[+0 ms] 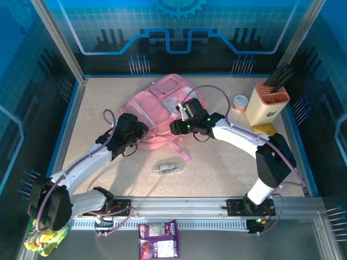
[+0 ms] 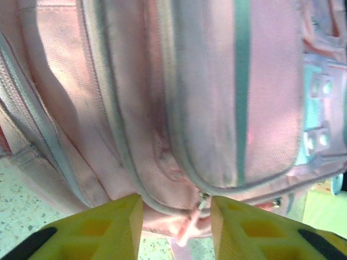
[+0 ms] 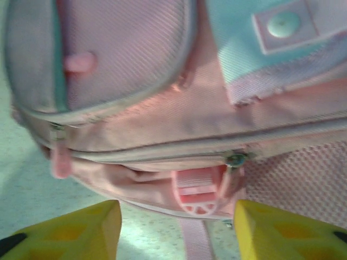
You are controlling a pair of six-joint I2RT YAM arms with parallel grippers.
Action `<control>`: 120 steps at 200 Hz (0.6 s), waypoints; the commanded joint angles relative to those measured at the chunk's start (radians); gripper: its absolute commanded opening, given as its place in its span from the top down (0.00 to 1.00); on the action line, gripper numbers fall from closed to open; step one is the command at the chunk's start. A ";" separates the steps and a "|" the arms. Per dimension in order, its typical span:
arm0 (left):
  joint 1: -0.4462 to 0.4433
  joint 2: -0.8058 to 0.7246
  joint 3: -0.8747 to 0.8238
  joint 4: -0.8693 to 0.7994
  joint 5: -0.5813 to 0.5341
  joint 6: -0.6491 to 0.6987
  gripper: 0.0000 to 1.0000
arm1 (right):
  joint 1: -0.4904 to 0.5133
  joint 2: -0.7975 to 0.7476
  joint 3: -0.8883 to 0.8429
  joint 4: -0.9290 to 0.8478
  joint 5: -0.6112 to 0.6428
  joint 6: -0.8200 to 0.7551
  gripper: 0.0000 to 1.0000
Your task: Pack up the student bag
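Note:
The student bag (image 1: pixel 162 103) is a soft pink backpack lying flat at the middle back of the table. My left gripper (image 1: pixel 142 130) is at its near left edge and my right gripper (image 1: pixel 174 128) at its near right edge. In the left wrist view the yellow fingers (image 2: pixel 114 227) stand apart, my left gripper (image 2: pixel 176 230) open, with a pink zipper pull (image 2: pixel 191 223) hanging loose between them under the bag (image 2: pixel 217 108). My right gripper (image 3: pixel 176 230) is open too, just short of the bag (image 3: pixel 162 108), with a pink strap buckle (image 3: pixel 199 192) and strap (image 3: pixel 196 242) between its fingers, untouched.
A small grey packet (image 1: pixel 167 168) lies on the table in front of the bag. A beige and orange holder with dark handles (image 1: pixel 267 102), a small white cup (image 1: pixel 239 103) and a yellow item (image 1: pixel 265 129) stand at the back right. Snack packs (image 1: pixel 159 238) lie off the table by the near rail.

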 commanded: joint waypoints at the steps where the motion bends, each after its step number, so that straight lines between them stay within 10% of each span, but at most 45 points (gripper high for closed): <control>1: -0.019 -0.050 0.038 -0.090 -0.036 0.114 0.58 | 0.013 0.022 0.076 -0.043 -0.111 0.062 0.37; 120: -0.183 0.044 0.139 -0.136 -0.133 0.345 0.49 | 0.039 0.236 0.261 -0.068 -0.132 0.272 0.29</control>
